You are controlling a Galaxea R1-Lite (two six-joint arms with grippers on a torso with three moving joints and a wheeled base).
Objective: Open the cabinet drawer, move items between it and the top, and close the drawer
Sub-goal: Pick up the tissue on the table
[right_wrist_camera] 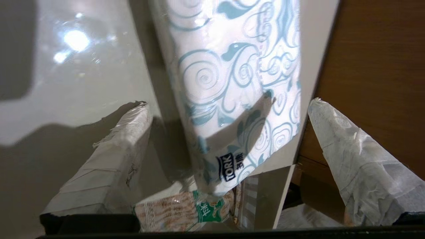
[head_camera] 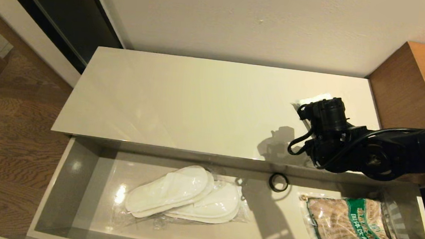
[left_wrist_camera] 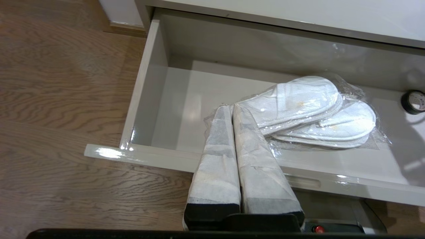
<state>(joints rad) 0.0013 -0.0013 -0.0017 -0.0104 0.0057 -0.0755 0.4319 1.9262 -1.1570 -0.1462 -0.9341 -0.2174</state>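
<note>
— What's around the cabinet drawer (head_camera: 76, 184)?

— It stands pulled out in front of the top (head_camera: 183, 97), running the cabinet's whole length. Inside it, from the left: the wrapped slippers (head_camera: 186, 194), lying long-ways along the drawer, then a small black ring (head_camera: 278, 182) at the back wall, then a snack bag (head_camera: 353, 230) at the right end. A brown cabinet (head_camera: 415, 87) rises just past the top's right end.

— And the tissue pack?

— On the top's right end, near that brown cabinet. From above the right arm hides nearly all of it; the wrist camera shows the tissue pack (right_wrist_camera: 239, 86), swirl print and label plain.

— The claws?

— The right gripper (right_wrist_camera: 229, 109) hangs spread wide, its fingers either side of the pack. The left gripper (left_wrist_camera: 236, 109), pressed together, holding nothing, points at the slippers from the drawer's front.
</note>
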